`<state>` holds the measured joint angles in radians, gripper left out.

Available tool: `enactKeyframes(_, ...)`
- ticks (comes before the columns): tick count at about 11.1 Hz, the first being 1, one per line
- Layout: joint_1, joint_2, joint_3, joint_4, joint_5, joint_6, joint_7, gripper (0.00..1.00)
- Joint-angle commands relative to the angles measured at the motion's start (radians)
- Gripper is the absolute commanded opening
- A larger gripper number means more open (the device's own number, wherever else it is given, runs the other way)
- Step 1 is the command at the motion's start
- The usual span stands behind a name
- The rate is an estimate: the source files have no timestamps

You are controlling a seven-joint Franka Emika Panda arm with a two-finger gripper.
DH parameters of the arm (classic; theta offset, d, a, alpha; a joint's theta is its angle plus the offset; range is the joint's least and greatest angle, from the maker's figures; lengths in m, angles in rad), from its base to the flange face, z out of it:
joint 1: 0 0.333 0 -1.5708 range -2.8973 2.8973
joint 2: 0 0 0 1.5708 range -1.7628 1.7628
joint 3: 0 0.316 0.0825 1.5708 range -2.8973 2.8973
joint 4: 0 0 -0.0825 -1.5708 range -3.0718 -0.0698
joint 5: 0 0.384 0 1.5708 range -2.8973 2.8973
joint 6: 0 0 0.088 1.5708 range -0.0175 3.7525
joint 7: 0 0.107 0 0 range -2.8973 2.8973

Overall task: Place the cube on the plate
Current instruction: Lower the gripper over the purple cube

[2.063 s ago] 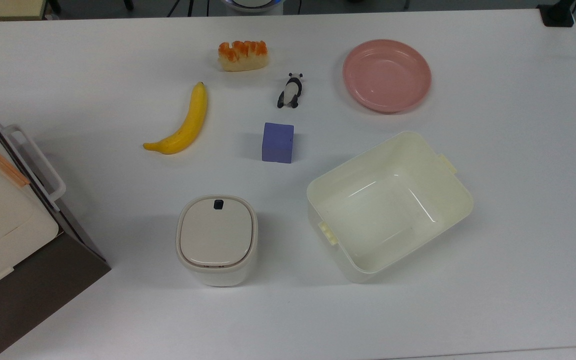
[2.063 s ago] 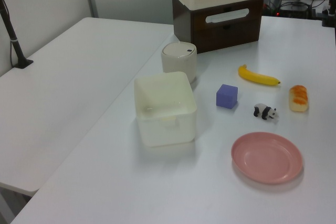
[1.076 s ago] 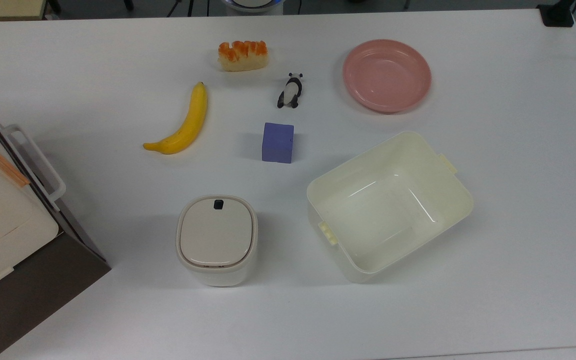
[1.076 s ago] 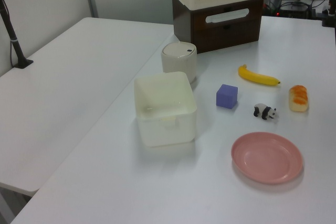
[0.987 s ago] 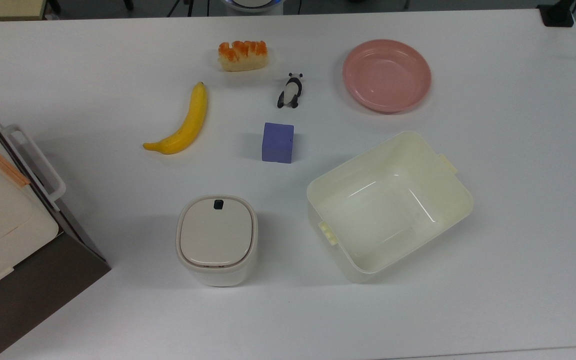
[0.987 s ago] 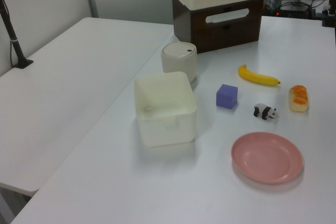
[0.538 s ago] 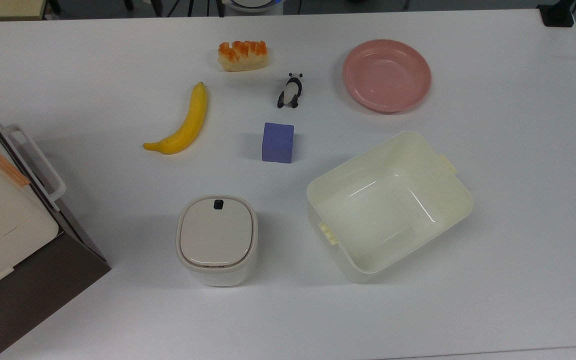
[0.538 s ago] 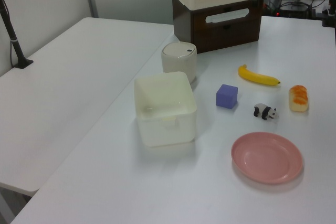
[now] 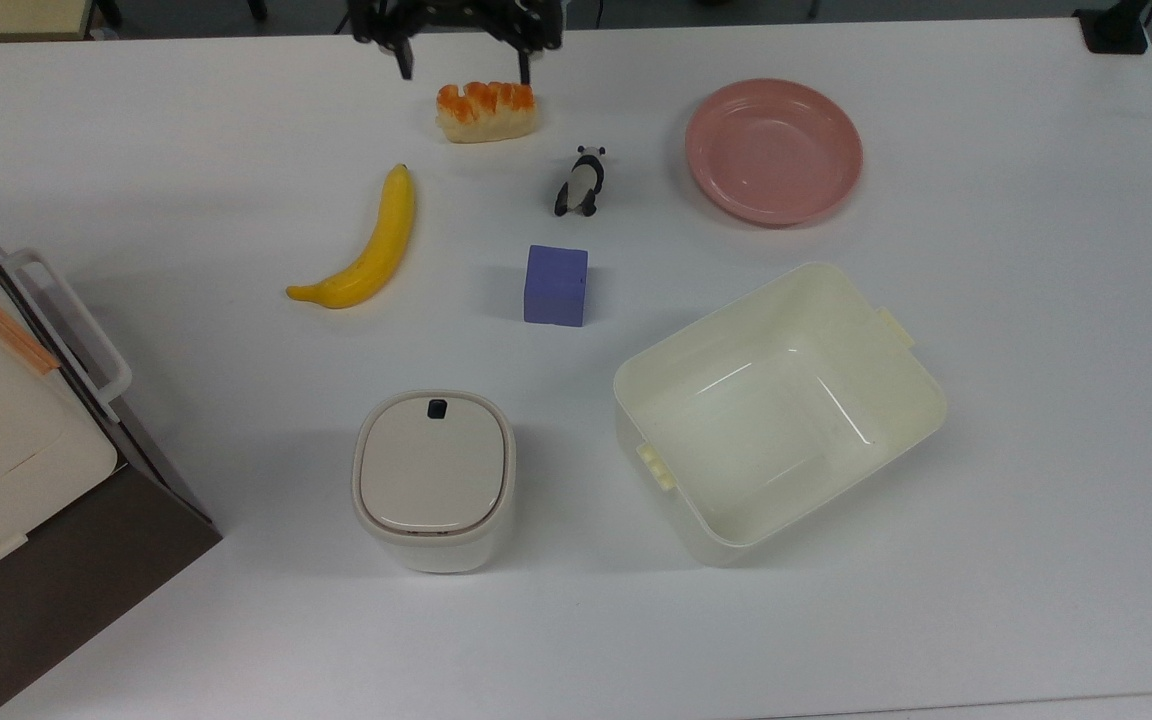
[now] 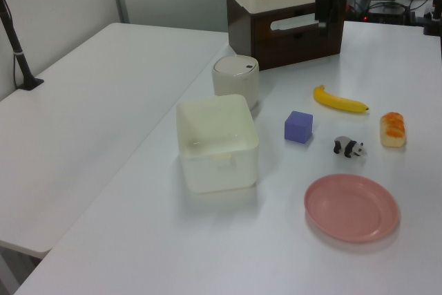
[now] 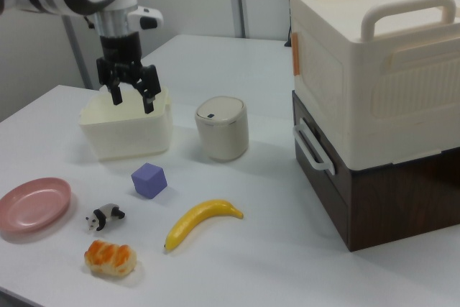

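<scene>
**Top view: tool spread wide, cube at 5 o'clock from it**

Tool at the far rim of the surface, hanging above a piece of bread, fingers set well apart along a 9-to-3 line and gripping nothing. Same spread seen in the right view, tool held high off the surface with its tips pointing down.

Cube resting flat on the surface, untouched, near mid-surface. Lies at about 5 o'clock from the tool in the top view, well apart from it. No real long axis: faces roughly equal, sides almost square to the top view's edges, turned only slightly. Likely fits the present finger line with little or no wrist turn.

Panda toy standing close to the straight line from tool to cube, just at 1 o'clock of the cube. Worth passing over high, then dropping straight down. Banana at 9 o'clock of the cube, clear of the path.

Plate bare, at about 2 o'clock from the cube, well apart. Cream tub at 4 o'clock of the cube, near it; not the goal.

Step in hand, by the look of it: reach toward the cube, grasp not yet begun.
</scene>
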<state>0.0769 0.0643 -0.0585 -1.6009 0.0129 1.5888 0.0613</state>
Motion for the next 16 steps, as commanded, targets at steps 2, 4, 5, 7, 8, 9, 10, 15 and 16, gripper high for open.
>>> enactKeyframes(2,0.078,-0.023,-0.009,-0.170,-0.004,0.169,0.080,1.00)
enactKeyframes(4,0.095,-0.015,-0.009,-0.217,-0.005,0.247,0.092,1.00)
enactKeyframes(5,0.099,0.001,-0.009,-0.231,-0.005,0.269,0.098,1.00)
enactKeyframes(7,0.110,0.029,-0.009,-0.244,-0.005,0.298,0.130,1.00)
enactKeyframes(8,0.110,0.050,-0.009,-0.252,-0.005,0.316,0.138,1.00)
enactKeyframes(9,0.112,0.077,-0.009,-0.252,-0.005,0.335,0.138,1.00)
enactKeyframes(10,0.113,0.100,-0.009,-0.254,-0.005,0.361,0.140,1.00)
enactKeyframes(15,0.118,0.218,-0.006,-0.254,-0.005,0.471,0.195,1.00)
enactKeyframes(16,0.116,0.242,0.008,-0.254,-0.007,0.497,0.206,1.00)
